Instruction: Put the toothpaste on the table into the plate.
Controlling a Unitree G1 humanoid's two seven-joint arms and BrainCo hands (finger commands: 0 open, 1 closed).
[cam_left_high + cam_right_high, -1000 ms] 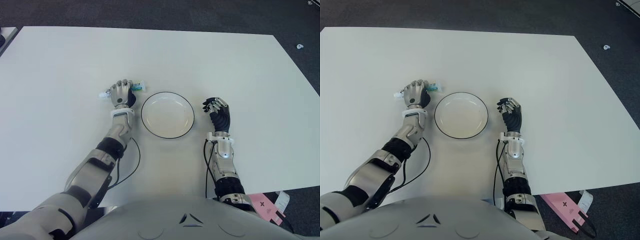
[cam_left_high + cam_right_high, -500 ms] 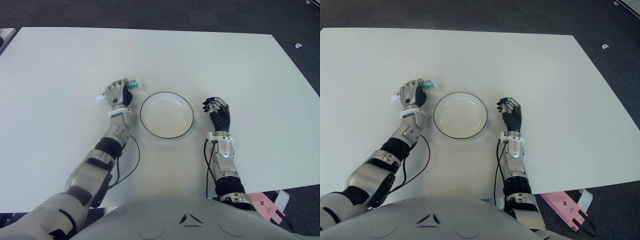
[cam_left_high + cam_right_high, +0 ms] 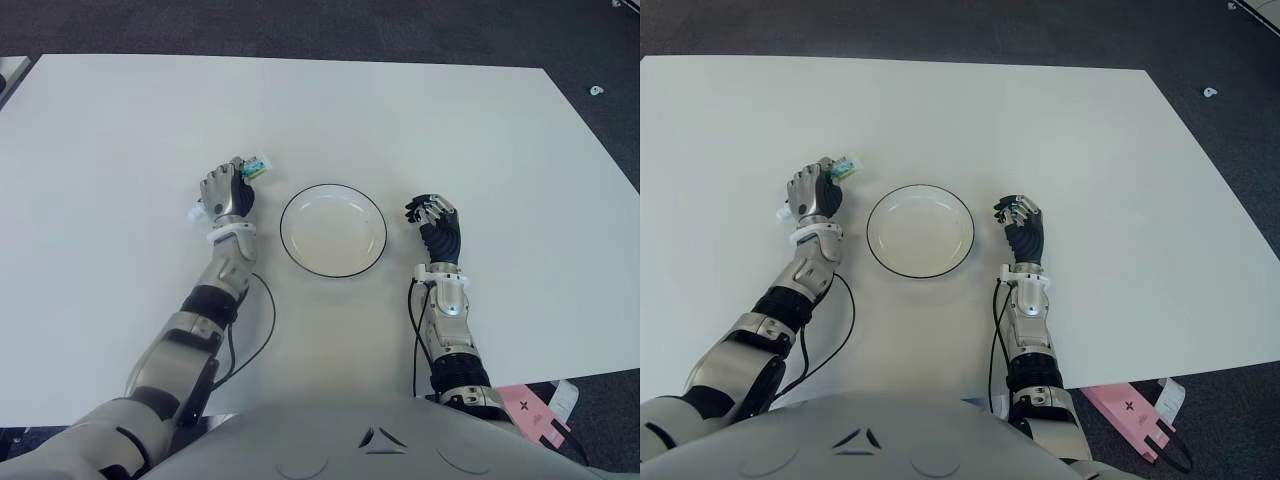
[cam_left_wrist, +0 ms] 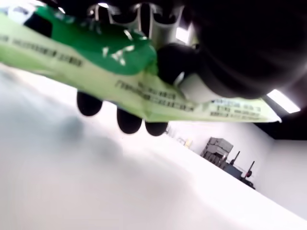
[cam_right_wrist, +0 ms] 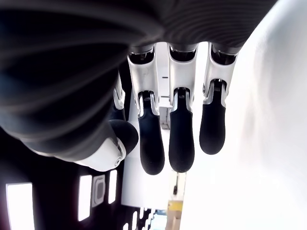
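My left hand (image 3: pixel 226 191) is shut on the green and white toothpaste tube (image 4: pixel 144 91), to the left of the plate. The tube's flat end (image 3: pixel 257 166) sticks out past the fingers toward the far right, and its white cap end (image 3: pixel 197 213) shows at the near left. In the left wrist view the tube hangs above the table, gripped by the fingers. The white plate with a dark rim (image 3: pixel 380 237) sits mid-table with nothing in it. My right hand (image 3: pixel 434 216) shows just right of the plate, fingers loosely curled and holding nothing (image 5: pixel 172 139).
The white table (image 3: pixel 400 120) stretches wide on all sides. Dark floor lies beyond its far and right edges. A pink object (image 3: pixel 535 410) lies on the floor at the near right. A black cable (image 3: pixel 258 330) loops by my left forearm.
My left hand has moved left and away from the plate with the toothpaste in it, turning the tube so its flat end points farther away. The right hand has not moved.
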